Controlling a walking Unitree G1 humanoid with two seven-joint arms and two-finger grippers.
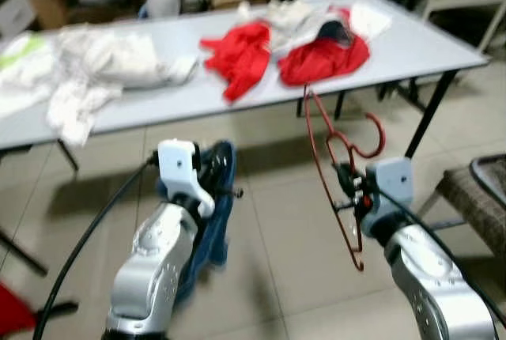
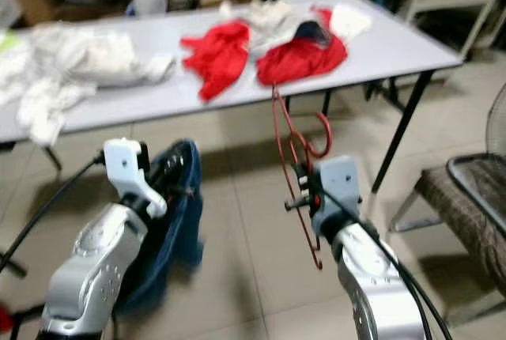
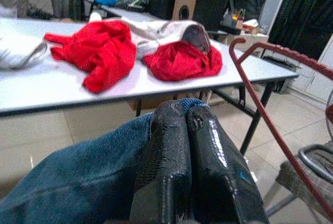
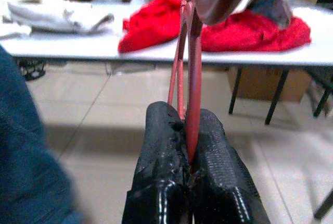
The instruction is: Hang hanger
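Fingers of my right gripper [image 4: 190, 146] are pressed together on the red hanger [image 1: 338, 168], its thin wire pinched between the two black pads, and the frame rises out of the grip toward the table with the hook curling off to the outer side. That hold looks narrow to me: the wire sits in a thin line between the pads, so I judge that any swing as I walk or lift could let the hanger pivot in the grip, leaving the hook pointing the wrong way when I reach whatever it must hang on. Beside it, on my other side, my left gripper [image 3: 187, 146] is closed on a piece of blue denim cloth [image 1: 212, 221], which droops below that claw toward the tiled floor [image 1: 277, 229]. The cloth hangs well apart from the hanger, but if the two arms drift closer the denim could snag on the wire or drag it out of line. Beyond both claws stands a long grey table [image 1: 443, 47], its dark legs just past the hanger's top; pushing forward with the frame held this high, I would pass the hook over the table edge. On the tabletop lie two red garments [image 1: 241, 55], with white clothes [image 1: 103, 67] farther off to the left. I see no rail or rod to hang on from here, so I would be moving without a target, and the head views are blurred.
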